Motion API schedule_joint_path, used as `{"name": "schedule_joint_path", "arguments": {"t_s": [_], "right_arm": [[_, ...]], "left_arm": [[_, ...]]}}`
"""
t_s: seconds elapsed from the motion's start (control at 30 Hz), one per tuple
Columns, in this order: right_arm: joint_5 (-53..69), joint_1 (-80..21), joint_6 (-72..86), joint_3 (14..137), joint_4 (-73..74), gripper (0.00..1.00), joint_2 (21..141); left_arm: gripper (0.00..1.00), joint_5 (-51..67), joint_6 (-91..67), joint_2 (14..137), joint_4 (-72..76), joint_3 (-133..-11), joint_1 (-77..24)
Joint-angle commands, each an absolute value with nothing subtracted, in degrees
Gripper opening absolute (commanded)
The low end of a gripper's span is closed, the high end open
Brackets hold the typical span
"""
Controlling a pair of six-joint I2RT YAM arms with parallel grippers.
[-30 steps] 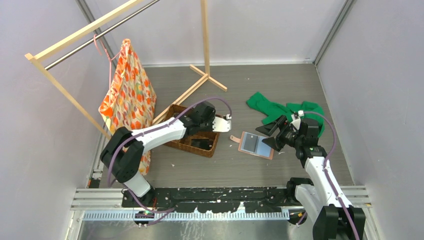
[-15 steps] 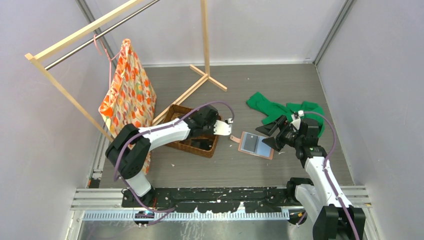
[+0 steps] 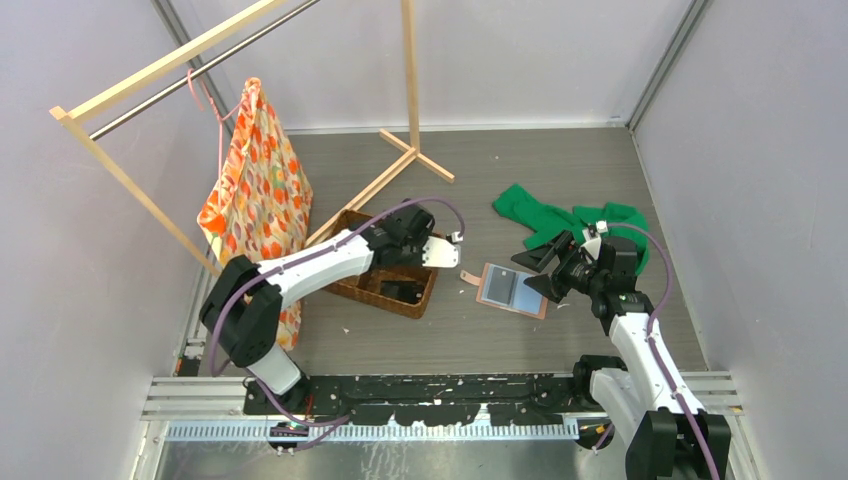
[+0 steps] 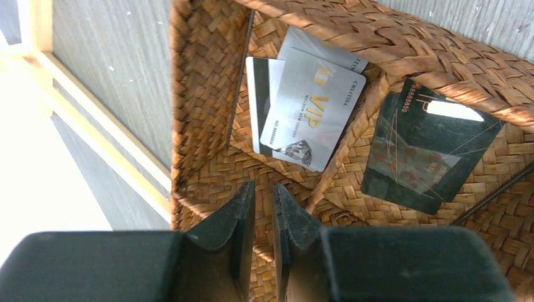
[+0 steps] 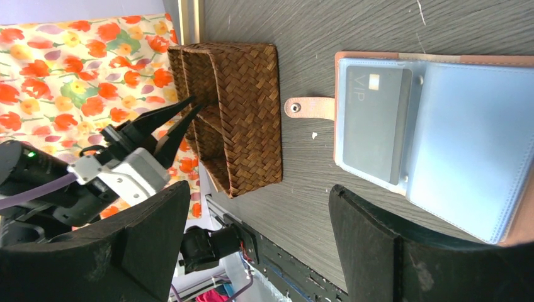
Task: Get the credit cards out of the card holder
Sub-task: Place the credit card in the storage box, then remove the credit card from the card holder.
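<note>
Bright, even light from above leaves only soft, short shadows on the table [image 3: 560, 170]. The left wrist view blows out to white at its left edge, a dark card [image 4: 415, 157] catches glare, and the near left pincer [image 4: 263, 189] looks soft.

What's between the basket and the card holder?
Bare table only, apart from the strap tab of the card holder reaching toward the basket; the right wrist view shows it best.

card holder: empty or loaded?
Not empty. The card holder lies spread open, and one grey VIP card sits in its left pocket.
</note>
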State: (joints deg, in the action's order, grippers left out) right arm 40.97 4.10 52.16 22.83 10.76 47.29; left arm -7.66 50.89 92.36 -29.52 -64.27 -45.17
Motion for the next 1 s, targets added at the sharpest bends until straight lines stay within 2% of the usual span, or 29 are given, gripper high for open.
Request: {"name": "schedule_joint_path", "arguments": {"t_s": [0.0,0.23,0.37,0.47,0.57,0.7,0.8,0.97], "right_arm": [[40.47,4.20,51.14,23.46,9.17,0.85,47.44],[39.41,4.22,50.35,24.35,10.46,0.85,47.57],[38.65,4.15,49.40,25.34,11.86,0.85,47.56],[38.16,3.92,49.31,25.62,12.12,0.85,47.97],[36.72,3.54,49.24,25.62,12.77,0.84,48.96],[33.74,2.61,49.27,25.71,13.34,0.82,50.87],[30.86,2.27,49.29,26.01,14.44,0.71,52.77],[26.90,2.20,48.92,26.17,16.32,0.49,55.22]], "left_arm": [[0.18,-6.58,48.90,87.53,-32.52,-68.48,-45.68],[0.20,-2.70,42.59,82.24,-31.43,-72.22,-46.44],[0.30,-0.32,30.70,81.19,-27.75,-75.46,-46.49],[0.37,-0.26,12.86,83.34,-26.77,-80.57,-46.49],[0.36,0.62,-3.06,88.71,-31.42,-88.04,-46.49],[0.27,13.10,-20.04,96.60,-30.64,-91.66,-46.50],[0.26,21.31,-30.06,101.14,-25.55,-90.31,-46.63],[0.27,24.53,-39.88,105.75,-15.89,-84.21,-47.46]]}}
